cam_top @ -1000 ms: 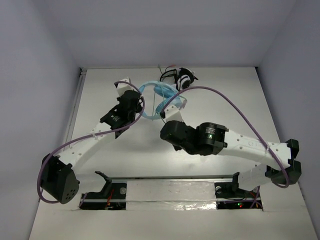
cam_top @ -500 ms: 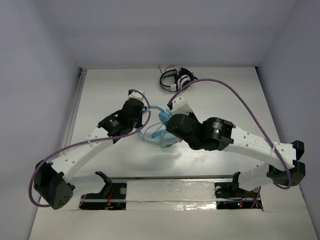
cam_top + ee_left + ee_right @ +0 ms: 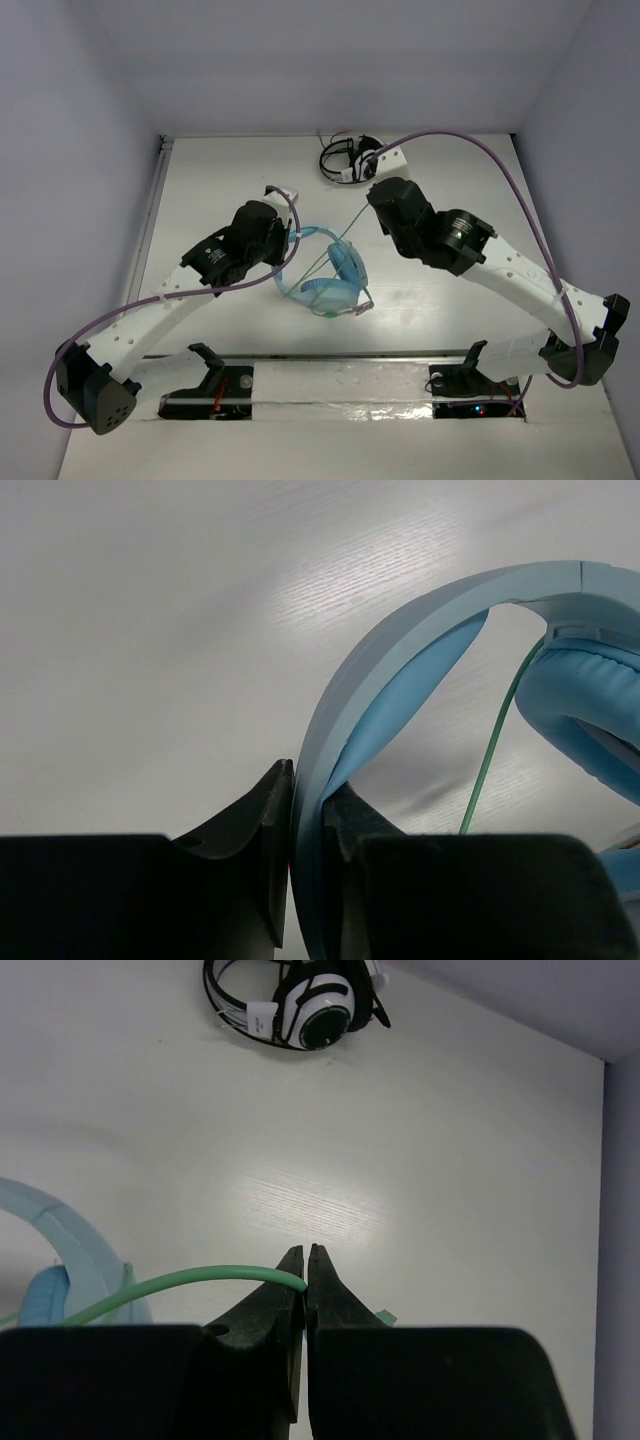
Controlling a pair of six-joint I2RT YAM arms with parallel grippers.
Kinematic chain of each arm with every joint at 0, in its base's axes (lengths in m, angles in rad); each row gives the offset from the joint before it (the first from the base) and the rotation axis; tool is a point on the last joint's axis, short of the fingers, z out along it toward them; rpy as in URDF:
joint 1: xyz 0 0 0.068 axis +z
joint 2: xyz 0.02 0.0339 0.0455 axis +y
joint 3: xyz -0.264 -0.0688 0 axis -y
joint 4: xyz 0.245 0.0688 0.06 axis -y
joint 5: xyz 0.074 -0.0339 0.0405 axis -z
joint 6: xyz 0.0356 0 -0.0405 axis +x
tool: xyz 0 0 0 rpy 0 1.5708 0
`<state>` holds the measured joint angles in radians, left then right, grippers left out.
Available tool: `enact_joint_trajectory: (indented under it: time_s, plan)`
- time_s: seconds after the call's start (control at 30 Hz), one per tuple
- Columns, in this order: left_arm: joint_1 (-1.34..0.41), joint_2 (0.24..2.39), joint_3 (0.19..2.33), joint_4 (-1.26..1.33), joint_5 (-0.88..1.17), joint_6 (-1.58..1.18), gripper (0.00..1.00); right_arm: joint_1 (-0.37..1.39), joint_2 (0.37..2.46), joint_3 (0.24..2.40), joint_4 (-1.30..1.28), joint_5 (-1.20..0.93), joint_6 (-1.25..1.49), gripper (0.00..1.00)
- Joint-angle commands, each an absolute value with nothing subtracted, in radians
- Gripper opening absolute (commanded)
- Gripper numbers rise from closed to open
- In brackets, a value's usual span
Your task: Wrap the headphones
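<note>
1. Your right gripper [image 3: 306, 1260] has its two dark fingers pressed together, pinching the thin green cable [image 3: 200, 1278] at their tips.
2. From the pinch, the cable arcs left and slightly down.
3. At the left edge you see part of the light blue headphones [image 3: 68, 1235]: a stretch of headband and a bit of earcup padding.
4. A short green end pokes out just right of the fingers.
5. Across the white table [image 3: 450, 1160], the black-and-white headphones [image 3: 310, 1005] lie well apart, near the wall [image 3: 540, 985].
</note>
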<state>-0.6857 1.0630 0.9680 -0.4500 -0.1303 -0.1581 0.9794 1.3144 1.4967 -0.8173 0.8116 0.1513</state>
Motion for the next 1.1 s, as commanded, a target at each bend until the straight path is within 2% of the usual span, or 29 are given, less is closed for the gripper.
enact_joint_trajectory:
  time_s: [0.0, 0.17, 0.4, 0.73, 0.97, 1.07]
  plan:
    - [-0.687, 1.046, 0.979, -0.382, -0.006, -0.137, 0.0, 0.94, 1.325, 1.517, -0.661, 0.743, 0.077, 0.0]
    - [-0.687, 1.034, 1.011, -0.361, 0.086, -0.126, 0.0, 0.874, 1.371, 1.491, -0.606, 0.675, 0.067, 0.0]
    - [-0.687, 1.011, 1.045, -0.345, 0.083, -0.144, 0.0, 0.79, 1.355, 1.411, -0.509, 0.562, 0.124, 0.0]
    - [-0.649, 1.017, 1.16, -0.242, 0.204, -0.209, 0.0, 0.762, 1.195, 1.095, -0.31, 0.292, 0.308, 0.0]
    - [-0.52, 1.046, 1.154, -0.08, 0.336, -0.322, 0.0, 0.732, 1.134, 0.962, -0.141, 0.123, 0.4, 0.0]
    - [-0.471, 1.046, 1.12, -0.019, 0.386, -0.403, 0.0, 0.732, 1.117, 0.89, -0.036, 0.066, 0.446, 0.04]
